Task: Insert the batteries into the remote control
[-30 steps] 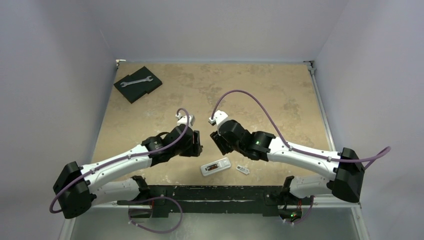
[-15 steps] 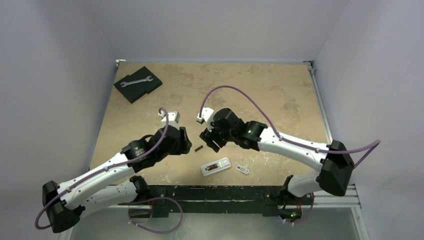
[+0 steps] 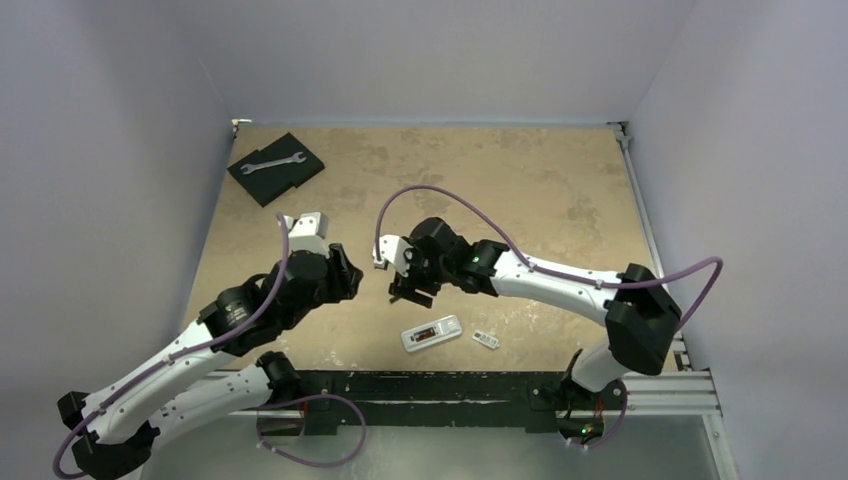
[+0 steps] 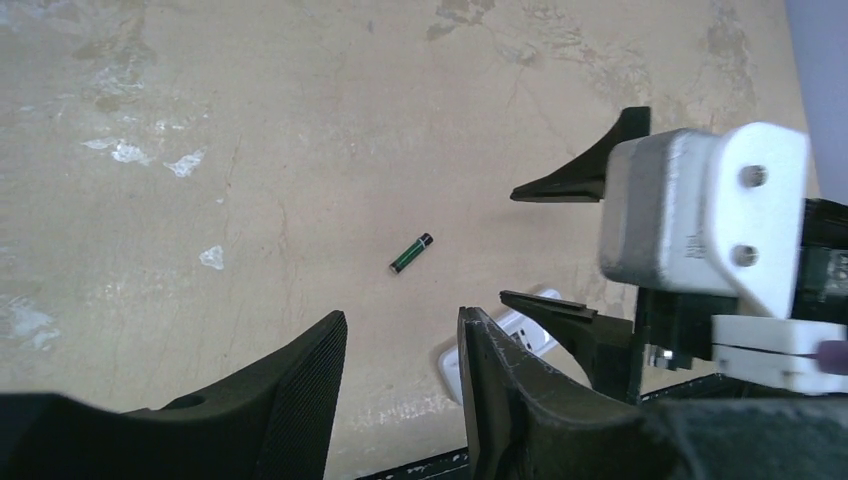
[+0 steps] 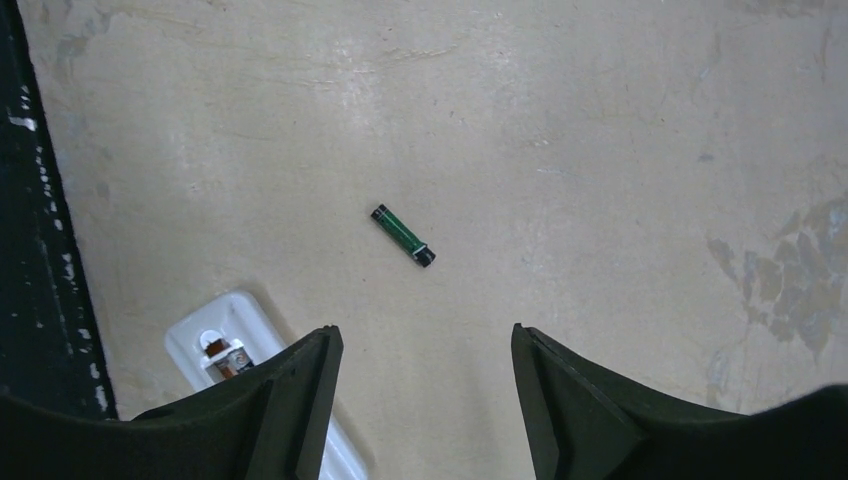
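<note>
Step in hand, as judged: pick-up of a loose battery, insertion not yet begun.

- One battery (image 5: 403,235) is seen lying flat on the counter (image 3: 500,170), green-bodied with dark ends, untouched and near the end of the remote control (image 3: 431,333) but apart from it. A second battery is seen in the remote control's bay.
- The remote control is laid back-up near the counter's front edge, with the bay exposed. A cell is already seated there.
- The right fingers (image 3: 408,293) are spread wide and hold nothing. They are poised above the battery, which appears in the gap ahead of them in the wrist view.
- The left fingers (image 3: 350,277) are parted by a narrow gap and are also empty, set just left of the battery and facing the right ones.

Next move, as judged: the right fingers are to be lowered so the cell lies crosswise between them, then closed on its middle. A round cell is likely to roll if nudged by one finger first. Polarity marks are too small to be read.

Surroundings: a small white cover piece (image 3: 486,340) lies just right of the remote control, while a wrench (image 3: 272,161) on a dark pad (image 3: 270,185) sits well apart at the far left. The main obstruction is the left arm, since both sets of fingers are crowded around the same spot.
</note>
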Controlling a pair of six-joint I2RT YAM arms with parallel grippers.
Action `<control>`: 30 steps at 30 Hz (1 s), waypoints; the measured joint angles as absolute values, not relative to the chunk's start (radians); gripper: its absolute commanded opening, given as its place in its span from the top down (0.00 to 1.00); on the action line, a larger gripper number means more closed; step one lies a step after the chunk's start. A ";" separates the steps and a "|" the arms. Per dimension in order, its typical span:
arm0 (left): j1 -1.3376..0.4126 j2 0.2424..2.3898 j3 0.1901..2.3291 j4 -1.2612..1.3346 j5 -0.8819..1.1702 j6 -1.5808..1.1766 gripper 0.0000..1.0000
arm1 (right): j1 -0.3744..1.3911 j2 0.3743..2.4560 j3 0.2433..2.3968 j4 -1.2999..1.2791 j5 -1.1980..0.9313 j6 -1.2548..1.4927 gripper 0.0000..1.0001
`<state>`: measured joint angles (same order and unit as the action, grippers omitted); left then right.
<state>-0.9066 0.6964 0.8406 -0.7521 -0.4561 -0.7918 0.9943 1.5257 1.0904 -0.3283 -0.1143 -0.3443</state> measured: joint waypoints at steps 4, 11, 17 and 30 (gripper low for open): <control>-0.907 0.688 0.862 -0.780 -0.479 -0.773 0.56 | 0.994 1.600 1.134 -0.342 -0.129 -0.434 0.29; -0.907 0.661 0.863 -0.791 -0.509 -0.739 0.56 | 0.994 1.687 1.198 -0.386 -0.152 -0.561 0.37; -0.907 0.631 0.840 -0.787 -0.520 -0.735 0.55 | 0.994 1.760 1.283 -0.423 -0.205 -0.633 0.42; -0.907 0.585 0.819 -0.775 -0.535 -0.720 0.55 | 0.992 1.881 1.341 -0.461 -0.222 -0.675 0.44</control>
<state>-0.9066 0.5850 0.8188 -0.7753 -0.5354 -0.7204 0.9924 1.8812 1.3407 -0.4610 -0.2222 -0.6754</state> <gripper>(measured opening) 0.444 0.565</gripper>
